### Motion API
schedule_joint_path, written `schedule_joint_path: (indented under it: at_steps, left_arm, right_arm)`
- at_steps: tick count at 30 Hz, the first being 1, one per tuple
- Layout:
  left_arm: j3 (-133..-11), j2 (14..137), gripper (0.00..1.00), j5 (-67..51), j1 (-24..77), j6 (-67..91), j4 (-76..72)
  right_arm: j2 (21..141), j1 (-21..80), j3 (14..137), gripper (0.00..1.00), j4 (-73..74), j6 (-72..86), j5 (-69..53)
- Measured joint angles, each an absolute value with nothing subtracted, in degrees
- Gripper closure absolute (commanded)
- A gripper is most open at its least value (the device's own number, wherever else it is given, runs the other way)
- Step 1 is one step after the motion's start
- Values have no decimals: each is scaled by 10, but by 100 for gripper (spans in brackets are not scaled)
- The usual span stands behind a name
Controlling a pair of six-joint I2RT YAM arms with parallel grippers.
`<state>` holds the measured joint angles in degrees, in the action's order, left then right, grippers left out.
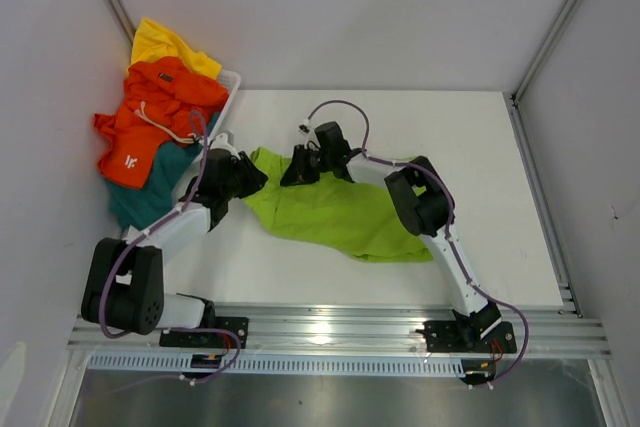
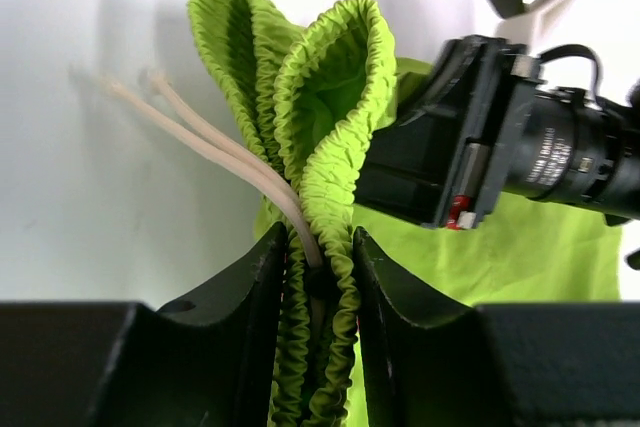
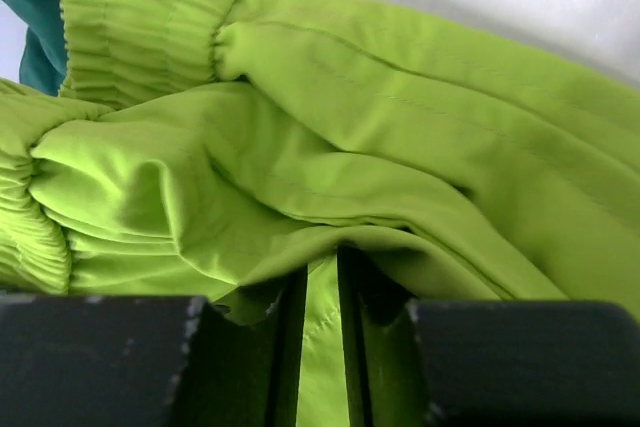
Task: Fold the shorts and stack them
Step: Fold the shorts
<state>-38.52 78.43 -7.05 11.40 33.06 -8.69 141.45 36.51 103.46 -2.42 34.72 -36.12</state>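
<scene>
The lime green shorts (image 1: pixel 340 212) lie spread on the white table. My left gripper (image 1: pixel 250 175) is shut on their gathered waistband (image 2: pixel 330 127) at the left end, with the cream drawstring (image 2: pixel 215 152) trailing out. My right gripper (image 1: pixel 297 172) is slightly open at a fold of the same shorts (image 3: pixel 330 197) at the upper edge, close to the left gripper. Yellow shorts (image 1: pixel 165 45), orange shorts with a white logo (image 1: pixel 150 122) and teal shorts (image 1: pixel 155 187) are piled at the far left.
A white mesh basket (image 1: pixel 232 82) holds the pile at the back left corner, partly hanging over the table's left edge. Grey walls with aluminium rails enclose the table. A metal rail runs along the near edge by the arm bases.
</scene>
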Motion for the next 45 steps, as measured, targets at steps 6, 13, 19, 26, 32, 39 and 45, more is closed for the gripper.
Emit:
schedule_joint_path:
  at_steps: [6,13,19,26,32,39,45]
  left_arm:
    - [-385,733,100,4,122,329,-8]
    - [-412,720,100,78,149,324,61]
    - [-441,718,100,137,180,323,101]
    - [-448,691,100,177,189,319,129]
    - [-451,684,100,192,205,314,139]
    - [-451,683,100,209,221,310,143]
    - [-462,681,100,226,242,306,155]
  right_arm:
    - [1380,346,962,78,-88,363,-375]
    - [1281,296,811,81,-141,370,-365]
    - [1221,286,741,94,-196,379,-364]
    - [1218,273,707,100,-209,399,-334]
    - [1242,266,750,100,-209,406,-317]
    - [1275,265,798,100,-198,417,-302]
    - [1307,276,871,100,-104,398,-227]
